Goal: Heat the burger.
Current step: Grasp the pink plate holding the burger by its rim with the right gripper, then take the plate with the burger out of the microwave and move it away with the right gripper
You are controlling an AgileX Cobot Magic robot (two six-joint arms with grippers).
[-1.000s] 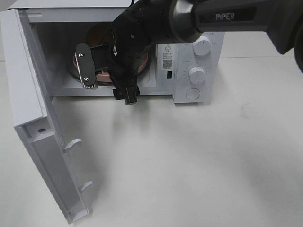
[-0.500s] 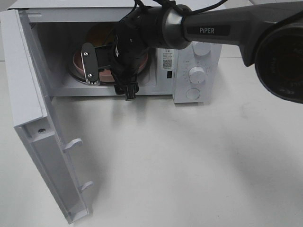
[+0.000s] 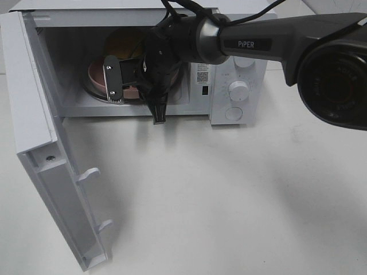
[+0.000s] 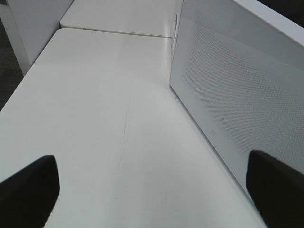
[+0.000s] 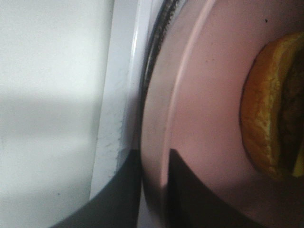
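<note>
right arm — stretched forward, wrist rolled | right pincer (image 5: 154,190) — nearly closed | left pincer (image 4: 152,190) — wide open

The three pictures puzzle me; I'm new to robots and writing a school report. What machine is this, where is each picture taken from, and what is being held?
This is a two-armed robot working at a white table. The overhead picture comes from a camera mounted high. It shows the right arm reaching into an open microwave, whose door swings out to the left. Inside sits a pink plate carrying the burger.

The other two pictures come from cameras on the arms' wrists. In the right one, the right end effector has its fingers closed on the plate's rim, with the burger's bun beside. In the left one, the left end effector is open and empty above the table, next to the microwave door's outer face.
</note>
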